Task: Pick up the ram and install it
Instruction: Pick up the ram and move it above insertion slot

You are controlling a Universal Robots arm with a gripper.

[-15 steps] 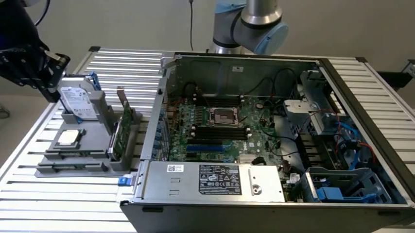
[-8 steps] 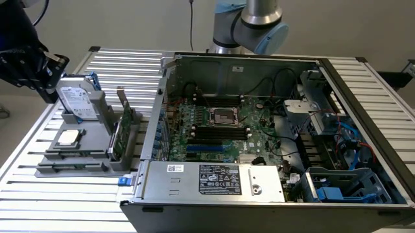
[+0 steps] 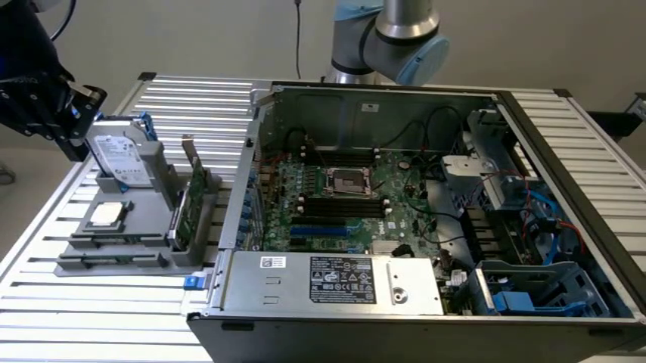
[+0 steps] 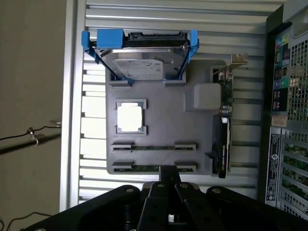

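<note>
The pincer, closed with nothing in it, hangs over the nearest ram, which lies in its slot on the grey tray, beside a second ram; the tray sits on the slatted bench.

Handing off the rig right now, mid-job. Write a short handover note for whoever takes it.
Gripper: shut, nothing in it, above the edge of the gray holder where the ram slots are.
Ram: lying in its holder slot. A second stick lies in the slot nearer the gripper.
Computer case: open, on the exterior view's right of the holder, motherboard exposed.
Done: nothing picked yet.
Left: the pick-up and the install.
</note>
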